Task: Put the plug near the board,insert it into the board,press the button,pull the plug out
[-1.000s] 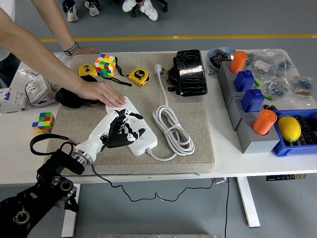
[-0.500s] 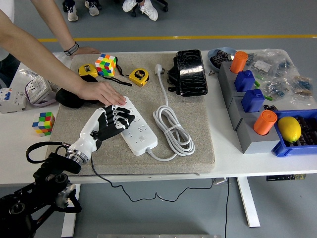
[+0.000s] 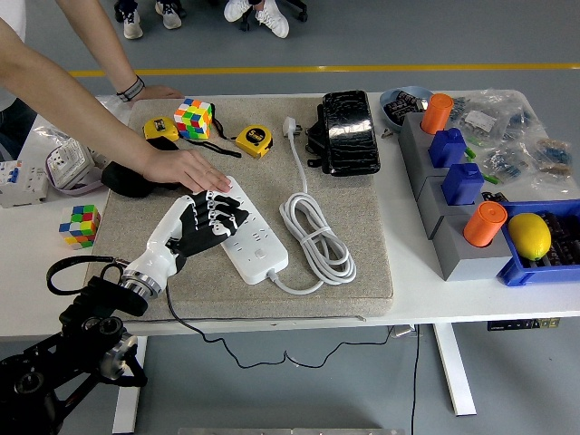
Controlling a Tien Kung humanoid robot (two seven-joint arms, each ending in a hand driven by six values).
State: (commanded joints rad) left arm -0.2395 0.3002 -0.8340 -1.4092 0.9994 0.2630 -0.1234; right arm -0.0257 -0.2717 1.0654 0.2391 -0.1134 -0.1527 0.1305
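My left hand (image 3: 201,224) has come back off the middle of the board (image 3: 249,234) since a second ago; it now sits at the board's near-left edge, barely shifted over the last half second. Its fingers (image 3: 227,216) are loosely spread over the top-left sockets, grasping nothing. My right arm is out of view.

The plug (image 3: 290,126) has not moved: it lies at the far side of the mat (image 3: 362,245), just left of the black pouch (image 3: 348,130), with its cord running down to the coil (image 3: 315,234) beside the board. So plug and board are well apart, and I judge the first step, bringing the plug near, as not done.

A person's hand (image 3: 192,169) rests flat on the board's far end, seemingly steadying it, fingertips just beside mine. That crowding is my worry: any press near there risks touching them.

With the plug nowhere near a socket, I take my pulling back as repositioning, not progress. Next I would need to reach across the board for the plug.
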